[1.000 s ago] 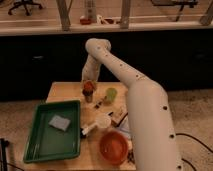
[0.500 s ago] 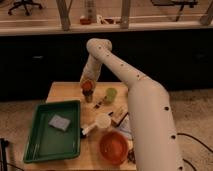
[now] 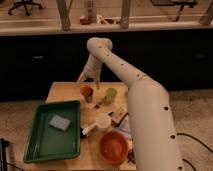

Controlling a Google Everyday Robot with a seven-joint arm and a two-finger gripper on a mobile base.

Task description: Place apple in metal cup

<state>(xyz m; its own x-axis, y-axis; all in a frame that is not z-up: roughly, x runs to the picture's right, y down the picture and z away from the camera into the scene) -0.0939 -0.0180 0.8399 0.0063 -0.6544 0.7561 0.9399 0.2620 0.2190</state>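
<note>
The apple (image 3: 87, 90) is small and red-orange and rests in the mouth of the dark grey metal cup (image 3: 89, 98), which stands near the back of the wooden table (image 3: 62, 92). My gripper (image 3: 88, 81) hangs just above the apple at the end of the long white arm. Its fingers are spread to either side of the fruit, and one fingertip (image 3: 80, 78) shows to the apple's left. Most of the cup is hidden below the apple.
A light green cup (image 3: 110, 94) stands right of the metal cup. A green tray (image 3: 35, 145) with a grey sponge (image 3: 60, 122) fills the left front. A white cup (image 3: 102, 121) and an orange-red bowl (image 3: 114, 146) sit in front. My arm covers the table's right side.
The apple has come down slightly, from between the fingers onto the cup's mouth. The arm has barely moved.
</note>
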